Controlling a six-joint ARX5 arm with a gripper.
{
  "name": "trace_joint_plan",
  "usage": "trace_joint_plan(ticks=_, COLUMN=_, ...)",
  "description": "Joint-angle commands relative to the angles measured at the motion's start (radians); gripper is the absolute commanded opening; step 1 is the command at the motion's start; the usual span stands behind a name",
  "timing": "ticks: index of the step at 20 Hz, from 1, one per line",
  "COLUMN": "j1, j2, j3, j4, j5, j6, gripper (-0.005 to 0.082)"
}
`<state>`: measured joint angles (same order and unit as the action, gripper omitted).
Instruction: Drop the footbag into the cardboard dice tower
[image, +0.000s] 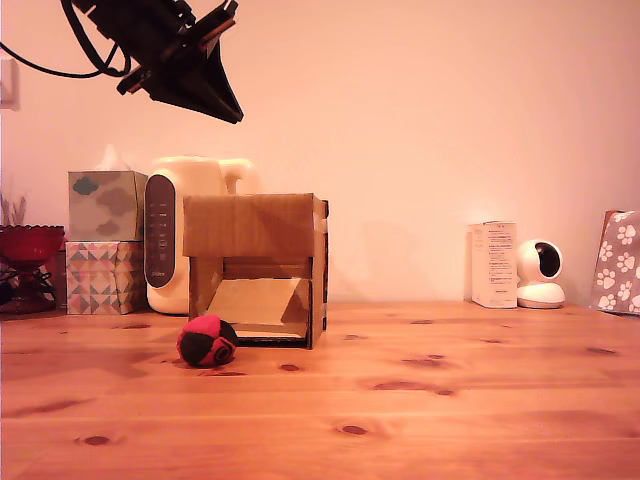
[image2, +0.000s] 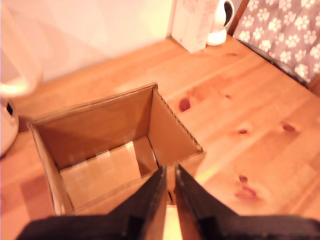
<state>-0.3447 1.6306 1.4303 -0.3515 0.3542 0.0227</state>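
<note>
Footbag (image: 207, 341) sits on the desk (image: 420, 400), right at the front opening of the cardboard dice tower (image: 256, 266), on the exterior view's left corner, and well below the end effector (image2: 169, 186). That end effector hangs high above the tower, tilted down over its open top, fingers nearly together, gripping nothing. Upper arm is cut off by the frame.

The footbag (image: 207, 341) shows red and black panels. The cardboard dice tower (image: 255, 262) is plain brown. The gripper (image: 222, 100) is black. One tissue box (image: 105, 277) carries coloured triangles; the grey bag (image: 618, 262) bears white paw prints. The table (image: 450, 400) is knotty orange pine.
</note>
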Motion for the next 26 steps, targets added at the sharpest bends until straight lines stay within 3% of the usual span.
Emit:
trace_joint_plan(ticks=1, j1=-0.005, j2=-0.040, j3=-0.084, j4=0.032, j5=0.005, j6=0.003, gripper=-0.0020)
trace_joint_plan(ticks=12, j1=-0.003, j2=-0.376, j3=-0.655, j4=0.405, j5=0.004, j6=-0.059, gripper=-0.0020)
trace_joint_plan(ticks=16, j1=-0.001, j2=-0.473, j3=-0.799, j4=0.423, j5=0.004, j6=-0.076, gripper=-0.0020)
trace_joint_plan(ticks=20, j1=-0.004, j2=-0.458, j3=-0.822, j4=0.331, j5=0.003, j6=-0.084, gripper=-0.0019)
trace_joint_plan(ticks=26, j1=-0.004, j2=-0.341, j3=-0.822, j4=0.377, j5=-0.029, j6=-0.069, gripper=-0.0018)
